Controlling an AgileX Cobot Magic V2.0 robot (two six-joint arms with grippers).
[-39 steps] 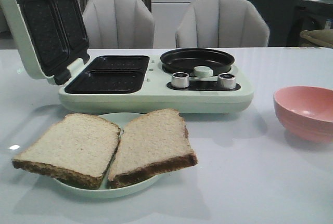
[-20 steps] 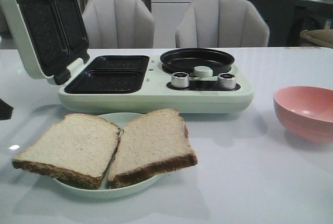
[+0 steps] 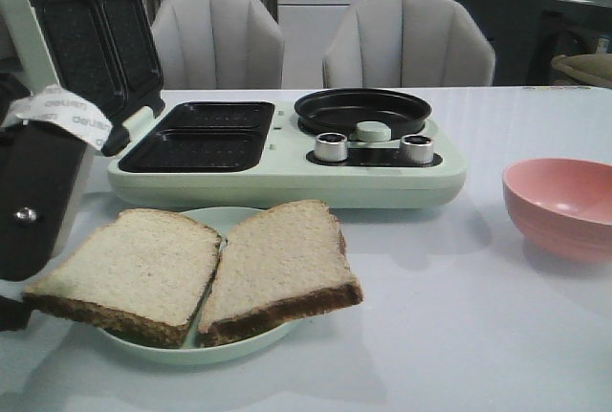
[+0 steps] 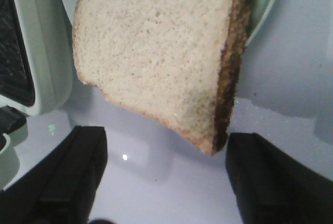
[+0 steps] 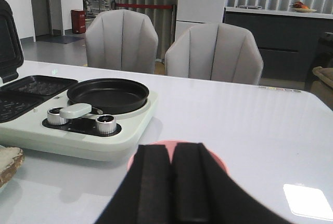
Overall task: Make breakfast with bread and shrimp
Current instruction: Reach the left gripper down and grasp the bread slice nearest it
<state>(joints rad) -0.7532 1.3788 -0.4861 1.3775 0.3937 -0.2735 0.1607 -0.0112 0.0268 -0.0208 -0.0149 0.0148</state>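
Two slices of bread lie on a pale green plate point(image 3: 220, 350) at the front: a left slice point(image 3: 129, 273) and a right slice point(image 3: 277, 264) that leans on it. My left arm point(image 3: 38, 183) stands at the left edge, next to the left slice. In the left wrist view my left gripper point(image 4: 166, 177) is wide open and empty, low over the table, with a corner of a bread slice point(image 4: 156, 52) just ahead of the fingers. My right gripper point(image 5: 171, 154) is shut and empty, in front of the pink bowl point(image 5: 216, 160). No shrimp shows in any view.
A pale green breakfast maker point(image 3: 287, 183) stands behind the plate, with its lid point(image 3: 86, 39) open, two black sandwich wells point(image 3: 196, 140) and a round black pan point(image 3: 361, 109). The pink bowl point(image 3: 564, 204) sits at the right. Two grey chairs stand behind the table.
My left arm has come into the front view from the left and now stands beside the left slice. The bread, plate and bowl have not moved.
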